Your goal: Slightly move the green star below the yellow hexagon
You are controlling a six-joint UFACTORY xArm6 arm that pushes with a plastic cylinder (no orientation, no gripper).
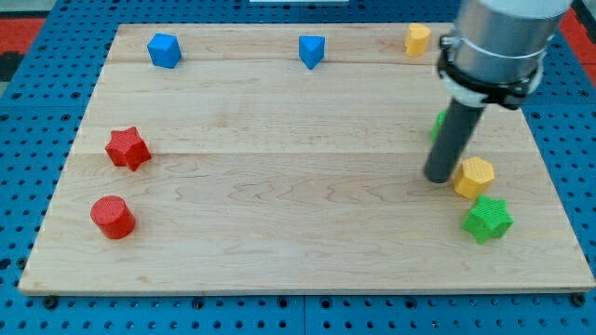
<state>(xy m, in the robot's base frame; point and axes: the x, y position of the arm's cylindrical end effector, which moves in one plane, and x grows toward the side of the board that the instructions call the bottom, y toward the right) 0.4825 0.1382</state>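
Observation:
The green star [488, 220] lies near the board's right edge, low in the view. The yellow hexagon [475, 176] sits just above it and a little to its left, almost touching it. My tip [438, 177] rests on the board right next to the hexagon's left side, up and to the left of the star. The dark rod rises from the tip to the grey arm at the view's top right.
A green block [436, 125] is mostly hidden behind the rod. A yellow block [418, 39] sits at the top right, a blue triangle [312, 50] and blue cube [164, 49] along the top. A red star [127, 148] and red cylinder [113, 216] are at the left.

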